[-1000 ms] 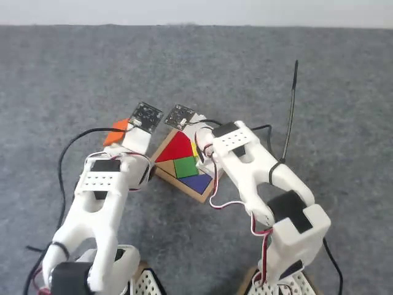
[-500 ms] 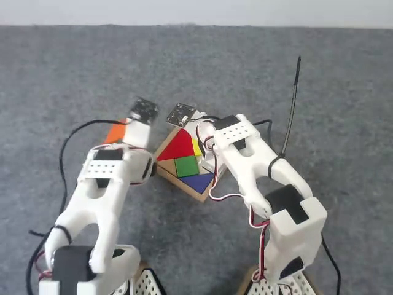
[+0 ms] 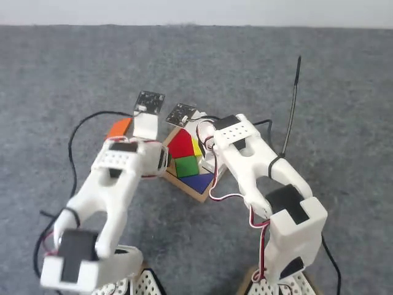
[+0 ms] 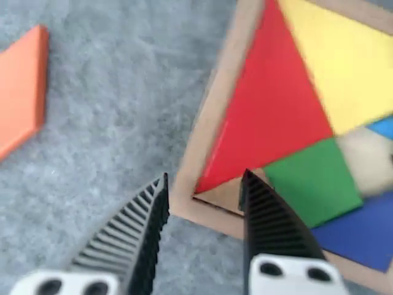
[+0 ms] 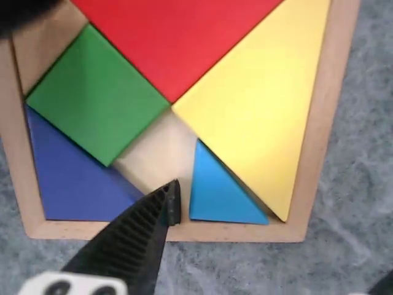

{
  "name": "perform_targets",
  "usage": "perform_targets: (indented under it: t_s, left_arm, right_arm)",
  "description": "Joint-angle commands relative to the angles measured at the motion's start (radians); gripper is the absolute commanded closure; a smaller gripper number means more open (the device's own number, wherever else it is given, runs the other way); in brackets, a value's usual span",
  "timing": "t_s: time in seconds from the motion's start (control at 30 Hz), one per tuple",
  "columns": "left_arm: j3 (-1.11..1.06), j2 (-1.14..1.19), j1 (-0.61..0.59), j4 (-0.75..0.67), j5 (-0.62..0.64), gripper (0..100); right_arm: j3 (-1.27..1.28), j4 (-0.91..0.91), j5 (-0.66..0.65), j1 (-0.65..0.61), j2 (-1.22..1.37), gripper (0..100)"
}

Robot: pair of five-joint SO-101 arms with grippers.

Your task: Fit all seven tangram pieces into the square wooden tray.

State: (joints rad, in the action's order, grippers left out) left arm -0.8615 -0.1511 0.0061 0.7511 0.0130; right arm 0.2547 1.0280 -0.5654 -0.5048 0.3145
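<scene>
Partly full square wooden tray (image 5: 319, 123); red triangle (image 5: 178, 31), yellow triangle (image 5: 258, 104), green square (image 5: 98, 92) inside; left end effector (image 4: 204, 177) spread.

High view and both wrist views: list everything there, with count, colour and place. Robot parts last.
wooden tray: one, tan, on the carpet between the arms
red triangle: one, large, in the tray
yellow triangle: one, large, in the tray beside the red one
green square: one, in the tray against the red triangle
dark blue triangle: one, in a tray corner
light blue triangle: one, small, in the tray by the yellow one
orange parallelogram: one, on the carpet outside the tray
carpet: grey, under everything
left fingers: black, open, astride a tray corner
right fingers: black, open, over the tray's edge
</scene>
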Motion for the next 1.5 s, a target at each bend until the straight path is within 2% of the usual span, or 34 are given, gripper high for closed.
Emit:
perform_targets:
  t_s: [0.0,0.23,0.33,0.53,0.73,0.97,1.13,1.23,1.33,1.47]
  left_arm:
    - [0.156,0.118,-0.046,0.104,0.02,83]
    - [0.188,0.155,-0.049,0.129,0.021,85]
    - [0.186,0.155,-0.048,0.129,0.02,87]
    - [0.185,0.155,-0.048,0.129,0.011,87]
    - [0.183,0.157,-0.028,0.129,-0.021,87]
    - [0.182,0.157,-0.023,0.129,-0.038,87]
    - [0.182,0.157,-0.021,0.129,-0.044,87]
    - [0.182,0.157,-0.021,0.129,-0.044,87]
    - [0.182,0.157,-0.023,0.129,-0.044,87]
    - [0.182,0.157,-0.023,0.129,-0.044,87]
  right_arm:
    - [-0.023,-0.005,-0.018,0.038,0.008,48.8]
    - [-0.025,-0.044,-0.02,0.068,0.005,48.8]
    - [-0.025,-0.061,-0.058,0.084,-0.002,48.8]
    - [-0.025,-0.068,-0.066,0.122,-0.114,48.8]
    - [-0.018,-0.196,-0.097,0.197,-0.137,48.8]
    - [-0.058,-0.254,-0.149,0.236,-0.145,49.0]
    - [-0.137,-0.252,-0.144,0.318,-0.145,59.6]
    - [-0.135,-0.194,-0.143,0.262,-0.142,63.4]
    - [-0.126,-0.133,-0.143,0.148,-0.136,63.3]
    - [-0.081,-0.139,-0.146,0.005,-0.134,63.2]
